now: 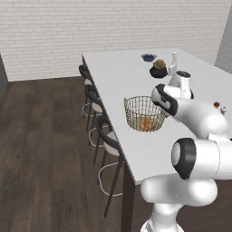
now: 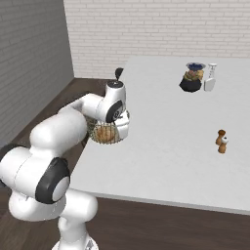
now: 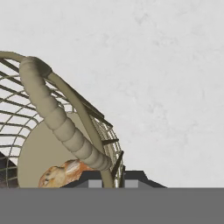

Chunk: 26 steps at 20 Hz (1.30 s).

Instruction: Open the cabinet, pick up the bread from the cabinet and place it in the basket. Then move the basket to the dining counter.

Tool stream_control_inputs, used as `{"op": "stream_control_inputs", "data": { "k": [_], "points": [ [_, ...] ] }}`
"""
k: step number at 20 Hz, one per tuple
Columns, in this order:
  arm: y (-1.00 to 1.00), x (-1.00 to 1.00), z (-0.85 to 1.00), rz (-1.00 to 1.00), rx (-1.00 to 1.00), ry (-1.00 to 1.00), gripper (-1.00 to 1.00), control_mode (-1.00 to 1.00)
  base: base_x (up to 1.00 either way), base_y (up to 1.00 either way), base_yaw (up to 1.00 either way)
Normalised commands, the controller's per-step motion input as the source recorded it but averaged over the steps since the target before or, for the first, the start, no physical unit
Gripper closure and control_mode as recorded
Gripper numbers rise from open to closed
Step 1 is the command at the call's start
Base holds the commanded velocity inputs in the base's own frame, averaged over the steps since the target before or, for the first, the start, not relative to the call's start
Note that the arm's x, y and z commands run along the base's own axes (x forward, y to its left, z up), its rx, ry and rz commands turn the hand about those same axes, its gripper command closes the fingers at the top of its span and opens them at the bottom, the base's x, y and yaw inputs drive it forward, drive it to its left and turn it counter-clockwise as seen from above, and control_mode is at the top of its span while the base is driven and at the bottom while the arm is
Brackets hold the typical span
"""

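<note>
Hand view | bread (image 3: 61, 173) golden, lumpy | in basket (image 3: 52, 113), not gripper-held

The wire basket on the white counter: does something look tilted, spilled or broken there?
Nothing stands out. The pale wire-mesh basket stands upright on the white dining counter, the golden-brown bread roll lies inside, and the gripper fingers straddle its rim.

wire basket (image 1: 144, 113) holding bread (image 1: 147, 122) on white dining counter (image 1: 122, 77), black stools (image 1: 102, 124) alongside

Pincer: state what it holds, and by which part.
The pincer holds the basket by its rim wire, one fingertip on each side, with the bread inside.
</note>
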Motion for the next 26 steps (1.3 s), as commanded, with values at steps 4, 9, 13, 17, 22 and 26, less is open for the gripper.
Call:
{"op": "stream_control_inputs", "data": {
  "k": [4,9,13,17,22,26],
  "points": [
    [-0.21,1.00,-0.34,0.00,0.00,0.00,1.00,-1.00,0.00,0.00,0.00],
    [-0.16,0.88,-0.50,0.00,0.00,0.00,1.00,-1.00,0.00,0.00,0.00],
    [-0.03,0.59,-0.62,0.00,0.00,0.00,1.00,-1.00,0.00,0.00,0.00],
    [-0.01,0.29,-0.45,0.00,0.00,0.00,1.00,-1.00,0.00,0.00,0.00],
    [0.00,0.18,-0.39,0.00,0.00,0.00,1.00,-1.00,0.00,0.00,0.00],
    [0.00,0.16,-0.40,0.00,0.00,0.00,1.00,-1.00,0.00,0.00,0.00]
  ]
}}
